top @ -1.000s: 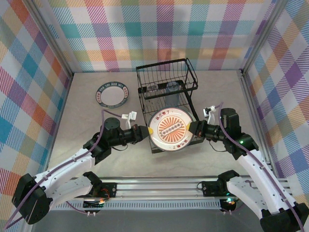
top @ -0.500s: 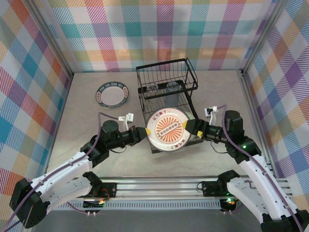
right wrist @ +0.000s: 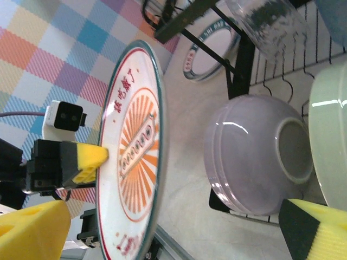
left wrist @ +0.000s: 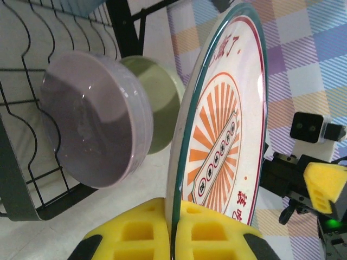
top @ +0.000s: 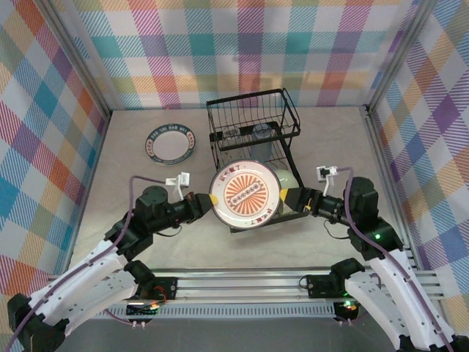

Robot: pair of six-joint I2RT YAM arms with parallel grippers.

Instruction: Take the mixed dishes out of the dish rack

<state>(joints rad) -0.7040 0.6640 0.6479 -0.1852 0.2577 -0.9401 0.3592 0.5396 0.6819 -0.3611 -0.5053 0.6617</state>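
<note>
Top external view: your left gripper (top: 204,202) clamps the rim of the orange-patterned white plate (top: 245,194) by the dish rack (top: 253,137); your right gripper (top: 287,198) stands wide apart beside it.

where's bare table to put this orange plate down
Bare table right of the dish rack, up to the wall; also left, between the striped plate and the left arm. Crowded at the rack's front, around the orange plate.

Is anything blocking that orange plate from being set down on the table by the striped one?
Nothing visible. The left claw holds the orange plate by its edge, and the table between it and the striped plate lies bare.
</note>
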